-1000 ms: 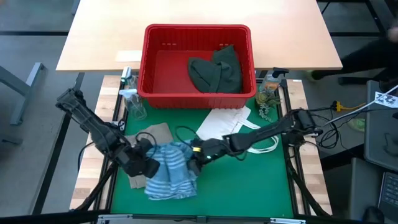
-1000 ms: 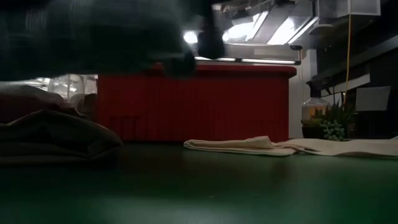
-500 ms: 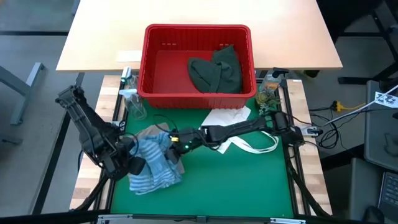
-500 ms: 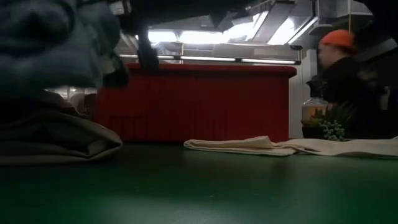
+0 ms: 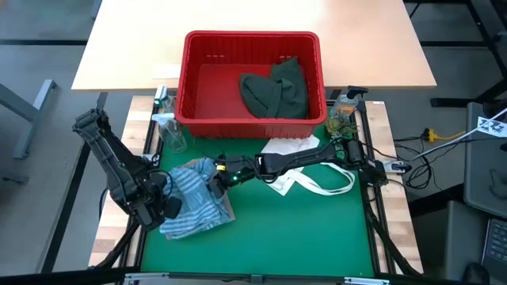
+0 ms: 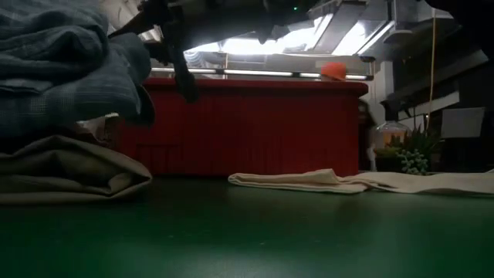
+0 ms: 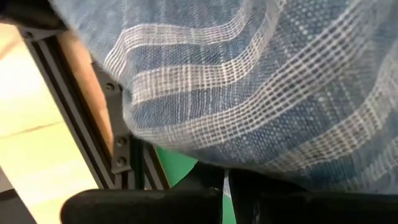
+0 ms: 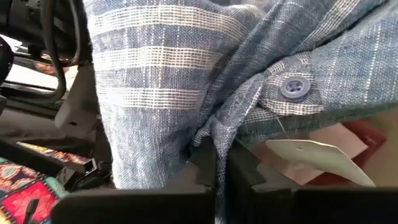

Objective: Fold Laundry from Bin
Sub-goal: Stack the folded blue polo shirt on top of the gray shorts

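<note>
Right now the left gripper (image 5: 170,207) sits at the left edge of the green mat (image 5: 301,237), pinched shut on the near-left end of the blue-white striped shirt (image 5: 190,207). Its wrist view shows the striped cloth filling the picture, just above the closed fingers. The shirt is held bunched above the mat, partly over the tan garment (image 6: 69,174). It runs from the left gripper up and to the right, toward the right gripper (image 5: 215,176). That gripper is pinched shut on the far-right end of the shirt, near a button (image 8: 291,86).

So the shirt's long line goes between the two grippers, and each one holds its own end. I think the next move is to lower the shirt onto the tan garment and let go.

Farther back, the bin (image 5: 252,41) holds the dark green garment (image 5: 277,89). The white tote bag (image 5: 305,170) lies to the right.
</note>
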`<state>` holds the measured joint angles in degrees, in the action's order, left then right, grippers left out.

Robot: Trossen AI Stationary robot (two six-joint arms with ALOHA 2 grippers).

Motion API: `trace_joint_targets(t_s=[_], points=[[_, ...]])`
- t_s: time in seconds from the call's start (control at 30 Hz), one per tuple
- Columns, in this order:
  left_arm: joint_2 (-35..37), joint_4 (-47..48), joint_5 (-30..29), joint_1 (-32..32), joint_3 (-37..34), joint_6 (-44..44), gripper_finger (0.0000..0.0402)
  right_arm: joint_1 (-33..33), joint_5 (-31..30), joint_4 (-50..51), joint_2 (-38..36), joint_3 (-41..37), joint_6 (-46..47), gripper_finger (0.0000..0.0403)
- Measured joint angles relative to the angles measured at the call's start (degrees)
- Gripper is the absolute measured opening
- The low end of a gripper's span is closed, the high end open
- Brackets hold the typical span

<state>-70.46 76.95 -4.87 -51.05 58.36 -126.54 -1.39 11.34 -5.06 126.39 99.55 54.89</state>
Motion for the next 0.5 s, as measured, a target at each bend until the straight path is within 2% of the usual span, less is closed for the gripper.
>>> trace_joint_targets(t_s=[0.27,0.5], points=[[-0.04,-0.31,0.31,0.00,-2.29,0.00,0.0010,-0.06,-3.65,0.69,0.00,-0.02,-0.01,0.0019],[-0.04,-0.27,0.30,0.00,-2.31,1.52,0.0063,-0.06,-4.27,0.68,0.00,-0.04,-1.80,0.0021]])
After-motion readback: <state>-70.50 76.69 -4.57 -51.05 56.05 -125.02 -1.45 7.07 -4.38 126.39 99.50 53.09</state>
